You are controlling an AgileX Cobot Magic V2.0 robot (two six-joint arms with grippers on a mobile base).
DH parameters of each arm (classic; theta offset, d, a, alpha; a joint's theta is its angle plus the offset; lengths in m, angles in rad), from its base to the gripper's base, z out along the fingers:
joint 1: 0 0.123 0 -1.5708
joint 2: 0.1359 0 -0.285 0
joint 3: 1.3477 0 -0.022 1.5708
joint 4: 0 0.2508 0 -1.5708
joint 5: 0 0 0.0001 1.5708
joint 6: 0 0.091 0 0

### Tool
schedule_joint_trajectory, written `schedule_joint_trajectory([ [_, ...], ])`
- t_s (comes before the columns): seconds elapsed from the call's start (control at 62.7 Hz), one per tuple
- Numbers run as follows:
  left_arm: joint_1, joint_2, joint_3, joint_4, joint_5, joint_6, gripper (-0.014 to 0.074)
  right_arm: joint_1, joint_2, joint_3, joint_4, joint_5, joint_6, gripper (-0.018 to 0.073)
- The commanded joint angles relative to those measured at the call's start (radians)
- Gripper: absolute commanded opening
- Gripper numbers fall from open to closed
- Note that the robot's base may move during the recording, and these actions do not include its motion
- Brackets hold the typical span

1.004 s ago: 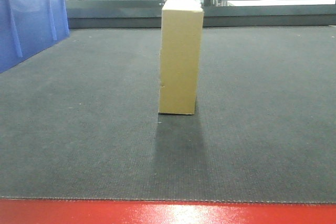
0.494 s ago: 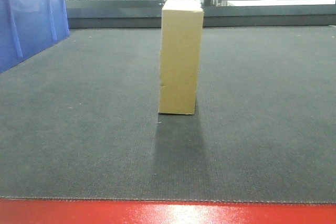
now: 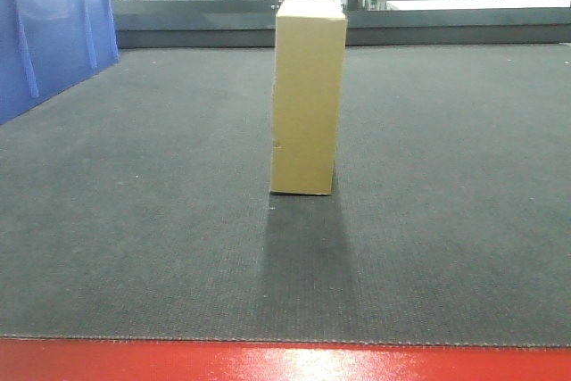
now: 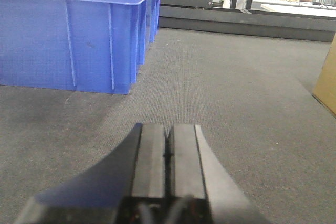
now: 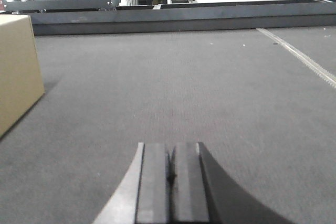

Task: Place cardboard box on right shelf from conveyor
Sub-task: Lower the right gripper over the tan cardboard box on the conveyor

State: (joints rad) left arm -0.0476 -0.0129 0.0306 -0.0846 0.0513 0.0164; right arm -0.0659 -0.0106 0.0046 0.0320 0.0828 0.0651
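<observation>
The plain tan cardboard box (image 3: 308,95) stands upright in the middle of the dark-grey conveyor (image 3: 134,238), whose red front edge runs along the bottom of the front view. In the left wrist view a corner of the box (image 4: 327,85) shows at the right edge, well away from my left gripper (image 4: 168,128), which is shut with nothing between its pads. In the right wrist view the box (image 5: 18,69) fills the left edge, and my right gripper (image 5: 170,145) is shut and empty, low over the belt. Neither gripper appears in the front view. The right shelf is out of view.
A large blue plastic bin (image 4: 73,30) (image 3: 49,37) sits on the belt at the left. A dark frame rail (image 3: 375,28) bounds the belt's far side, with desks behind it. A pale seam strip (image 5: 304,59) crosses the belt at the right.
</observation>
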Motion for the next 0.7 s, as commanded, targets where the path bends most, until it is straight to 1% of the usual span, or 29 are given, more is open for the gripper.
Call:
schedule_joint_trajectory([
  [0.0,0.002,-0.011,-0.004,-0.007,-0.091,-0.005,-0.0119,0.001,-0.004,-0.097,-0.004,-0.083,-0.006,0.0034],
  [0.159,0.002,-0.011,-0.004,-0.007,-0.091,-0.005,-0.0119,0.002,0.108,-0.26,-0.004,-0.056,-0.006,0.0041],
  [0.207,0.002,-0.011,-0.004,-0.007,-0.091,-0.005,-0.0119,0.006,0.161,-0.31,-0.005,-0.056,-0.005,0.0073],
  [0.255,0.002,-0.011,-0.004,-0.007,-0.091,-0.005,-0.0119,0.01,0.208,-0.352,-0.005,-0.056,-0.005,0.0147],
  [0.271,0.002,-0.011,-0.004,-0.007,-0.091,-0.005,-0.0119,0.012,0.222,-0.363,-0.005,-0.056,-0.005,0.0158],
  [0.351,0.002,-0.011,-0.004,-0.007,-0.091,-0.005,-0.0119,0.031,0.313,-0.431,-0.015,-0.057,-0.005,0.0359],
  [0.367,0.002,-0.011,-0.004,-0.007,-0.091,-0.005,-0.0119,0.034,0.327,-0.442,-0.015,-0.057,-0.005,0.0375],
  [0.383,0.002,-0.011,-0.004,-0.007,-0.091,-0.005,-0.0119,0.04,0.348,-0.456,-0.018,-0.056,-0.005,0.0435],
  [0.414,0.002,-0.011,-0.004,-0.007,-0.091,-0.005,-0.0119,0.049,0.385,-0.479,-0.02,-0.055,-0.005,0.0508],
  [0.478,0.002,-0.011,-0.004,-0.007,-0.091,-0.005,-0.0119,0.069,0.463,-0.527,-0.032,-0.051,-0.005,0.0621],
  [0.574,0.002,-0.011,-0.004,-0.007,-0.091,-0.005,-0.0119,0.106,0.586,-0.607,-0.051,-0.023,-0.005,0.0603],
  [0.686,0.002,-0.011,-0.004,-0.007,-0.091,-0.005,-0.0119,0.193,0.748,-0.76,-0.052,0.052,0.001,0.0603],
])
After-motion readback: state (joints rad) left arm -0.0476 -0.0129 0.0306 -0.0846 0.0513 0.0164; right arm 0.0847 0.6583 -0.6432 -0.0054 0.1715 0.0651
